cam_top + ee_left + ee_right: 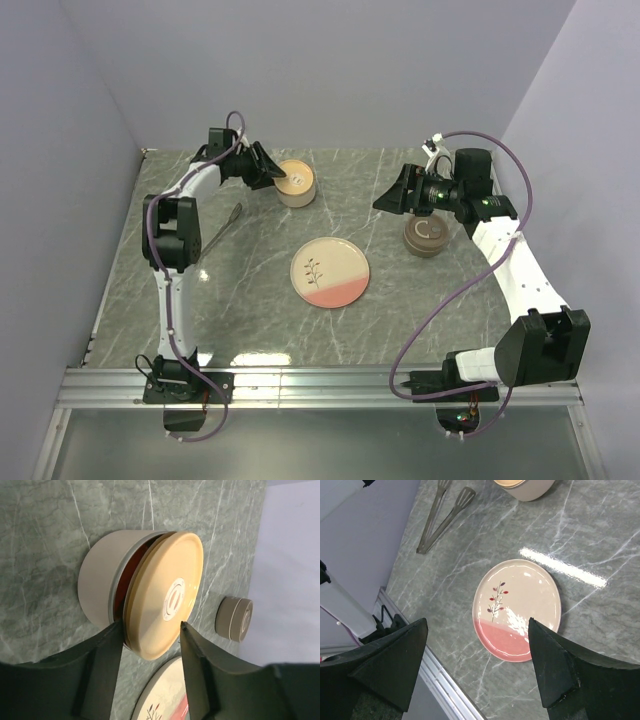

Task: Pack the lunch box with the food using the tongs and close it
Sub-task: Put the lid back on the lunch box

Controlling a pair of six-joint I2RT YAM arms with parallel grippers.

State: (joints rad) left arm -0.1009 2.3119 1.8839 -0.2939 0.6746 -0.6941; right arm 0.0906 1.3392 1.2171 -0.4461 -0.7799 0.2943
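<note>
The lunch box point(100, 587) is a round beige pot at the back of the table, also in the top view point(296, 186). Its tan lid point(167, 592) sits askew on it, and a gap at the rim shows something red inside; the rest of the food is hidden. My left gripper point(151, 630) is open, with the lid's near edge between its fingers, and reaches in from the left point(268, 172). The silver tongs point(225, 228) lie flat on the table to the left, also in the right wrist view point(442, 517). My right gripper point(477, 625) hangs open and empty above the table point(388, 200).
A pink-and-cream plate point(330, 272) with a sprig drawing lies bare at mid-table, seen too from the right wrist point(517, 607). A second small round brownish pot point(427, 237) with a lid stands under the right arm, also in the left wrist view point(234, 618). Walls close in on both sides.
</note>
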